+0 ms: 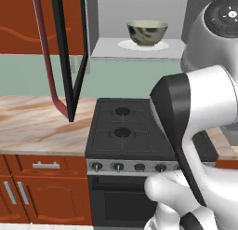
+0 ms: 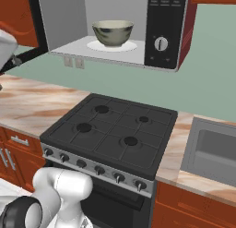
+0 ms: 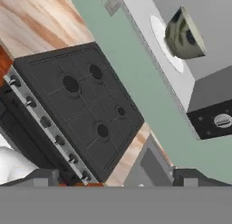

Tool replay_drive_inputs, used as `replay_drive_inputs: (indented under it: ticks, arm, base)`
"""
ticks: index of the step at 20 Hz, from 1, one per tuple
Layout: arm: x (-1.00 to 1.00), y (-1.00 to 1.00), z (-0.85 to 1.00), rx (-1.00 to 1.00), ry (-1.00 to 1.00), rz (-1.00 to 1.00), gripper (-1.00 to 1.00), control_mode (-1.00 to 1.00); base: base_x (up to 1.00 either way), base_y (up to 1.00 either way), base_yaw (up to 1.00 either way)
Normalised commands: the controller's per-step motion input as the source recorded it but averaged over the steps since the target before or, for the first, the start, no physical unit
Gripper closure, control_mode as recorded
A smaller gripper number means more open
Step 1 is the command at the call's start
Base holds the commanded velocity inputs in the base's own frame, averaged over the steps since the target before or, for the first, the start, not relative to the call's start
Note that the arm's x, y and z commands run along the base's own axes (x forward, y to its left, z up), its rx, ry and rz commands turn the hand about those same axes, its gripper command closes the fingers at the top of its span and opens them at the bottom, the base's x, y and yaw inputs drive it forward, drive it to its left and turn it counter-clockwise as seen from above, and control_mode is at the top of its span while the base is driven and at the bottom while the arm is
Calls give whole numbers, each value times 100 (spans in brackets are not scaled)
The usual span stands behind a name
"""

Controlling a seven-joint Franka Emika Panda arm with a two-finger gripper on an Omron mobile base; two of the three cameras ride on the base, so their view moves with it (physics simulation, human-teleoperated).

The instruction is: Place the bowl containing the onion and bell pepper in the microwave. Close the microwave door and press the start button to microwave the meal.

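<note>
From my seat the bowl [image 2: 113,33] already sits inside the microwave [image 2: 115,26], on the pale round plate in the middle of the cavity; I cannot see over its rim from any view, so the onion and pepper are hidden from me. That step looks done, and closing up is what I judge to be in hand.

Going left to right: the microwave door [image 1: 69,52] hangs swung wide open at the far left, its dark frame reaching down above the wooden surface [image 1: 37,122]. Right of it is the open cavity with the bowl, then the dark control panel with its round white knob [image 2: 160,43].

The tool [image 3: 113,182] has its two tips spread wide apart at the bottom of the hand view, with nothing between them; it is well away from the microwave, looking across the stove [image 2: 115,130] toward the bowl.

Next I would need to bring the tool round to the outer face of the door and push it through its swing until it shuts, then reach the panel for the start button.

The stove sits below the microwave and a sink [image 2: 214,151] lies at the right. The door's wide arc is the awkward part.
</note>
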Motion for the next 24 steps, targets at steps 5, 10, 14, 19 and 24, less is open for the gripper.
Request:
replay_drive_inputs:
  ticks: [5,10,14,19,24]
  arm:
    - [-59,43,25,-25,0,9,-100,-100]
    - [-28,63,16,-23,-9,3,-100,-100]
    - [-21,62,0,-19,-23,1,-100,-100]
    - [-6,64,0,-19,-25,0,-100,-100]
    - [-1,65,0,-17,-27,0,-100,-100]
  base:
    - [0,0,0]
    - [0,0,0]
    - [0,0,0]
    - [0,0,0]
    - [0,0,0]
